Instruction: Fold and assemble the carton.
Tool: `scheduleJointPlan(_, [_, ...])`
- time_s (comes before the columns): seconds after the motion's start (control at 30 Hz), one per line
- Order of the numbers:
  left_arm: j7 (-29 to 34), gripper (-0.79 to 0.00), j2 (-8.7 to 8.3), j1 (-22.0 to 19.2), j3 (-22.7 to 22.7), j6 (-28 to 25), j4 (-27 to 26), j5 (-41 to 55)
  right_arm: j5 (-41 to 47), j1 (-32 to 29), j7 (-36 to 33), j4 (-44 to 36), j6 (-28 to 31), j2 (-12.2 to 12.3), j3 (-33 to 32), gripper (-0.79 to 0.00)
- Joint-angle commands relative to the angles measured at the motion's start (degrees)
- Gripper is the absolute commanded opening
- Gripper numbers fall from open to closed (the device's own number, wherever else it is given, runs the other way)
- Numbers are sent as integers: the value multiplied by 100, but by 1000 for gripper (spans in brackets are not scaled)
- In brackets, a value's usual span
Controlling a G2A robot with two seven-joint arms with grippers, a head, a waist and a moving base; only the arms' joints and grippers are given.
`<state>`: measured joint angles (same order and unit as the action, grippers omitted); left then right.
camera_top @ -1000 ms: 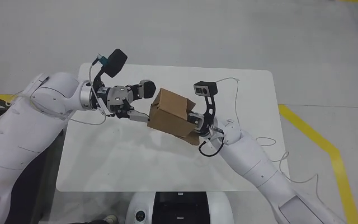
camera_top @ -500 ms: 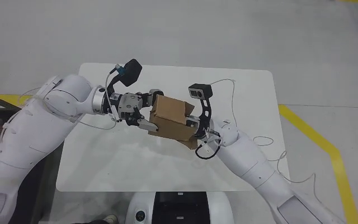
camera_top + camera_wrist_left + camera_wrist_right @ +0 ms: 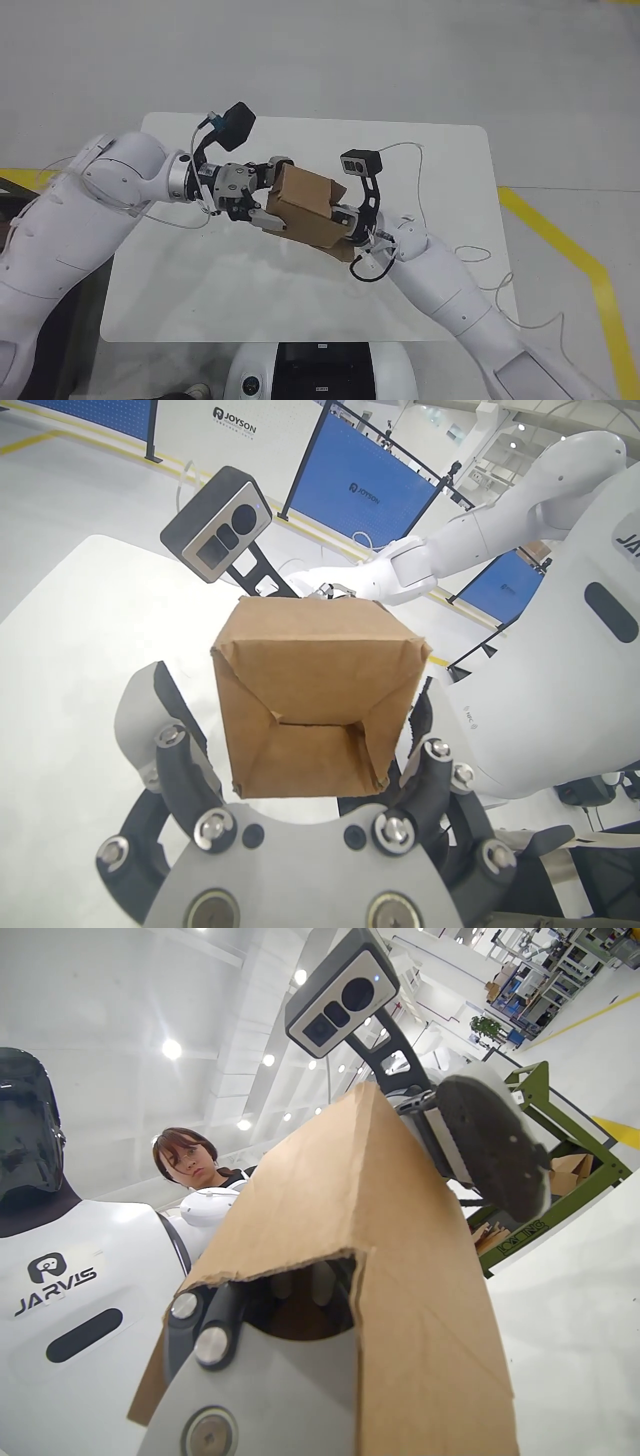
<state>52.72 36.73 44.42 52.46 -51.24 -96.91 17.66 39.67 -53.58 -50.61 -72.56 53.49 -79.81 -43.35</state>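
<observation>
With the carton (image 3: 305, 205) held above the surface (image 3: 200, 290) by the right gripper (image 3: 345, 222), clamped on its far end, the left gripper (image 3: 287, 690), fingers apart astride the infolded end, should push squarely so the flaps seat without skewing the walls.

Bright, even overhead light.
I see ceiling lamps (image 3: 171, 1048) flare in the right wrist view; the white surface (image 3: 200, 290) glares; wrist views bow at edges.

Blue panels (image 3: 362, 495): a dark logo with a short word beside it.
White panel (image 3: 235, 427): the same logo and word, in dark print.
Green rack (image 3: 530, 1228): dark lettering along a lower rail.
</observation>
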Motion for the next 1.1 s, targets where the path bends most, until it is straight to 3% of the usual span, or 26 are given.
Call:
scheduleJointPlan(0.0, [-22, 0, -9, 16, 73, -13, 34, 77, 61, -7, -24, 7, -6, 0, -17, -785])
scheduleJointPlan(0.27, [-30, 0, -36, 141, 306, 57, 29, 77, -136, -17, -27, 43, -9, 31, -131, -785])
scheduleJointPlan(0.77, [387, 0, 143, -161, 59, 355, 86, 104, -1110, -57, 308, -141, -182, 14, -243, -785])
scheduleJointPlan(0.87, [405, -172, 166, -185, 28, 373, 86, 68, -1198, -83, 365, -184, -248, 15, -267, -785])
scheduleJointPlan(0.9, [409, -259, 172, -192, 16, 378, 80, 45, -1210, -92, 375, -198, -270, 15, -274, -785])
scheduleJointPlan(0.93, [415, -397, 177, -199, 6, 384, 80, 18, -1226, -99, 384, -208, -293, 16, -283, -785])
scheduleJointPlan(1.07, [413, -400, 196, -211, -34, 381, 72, -50, -1243, -131, 385, -258, -419, 22, -308, -785])
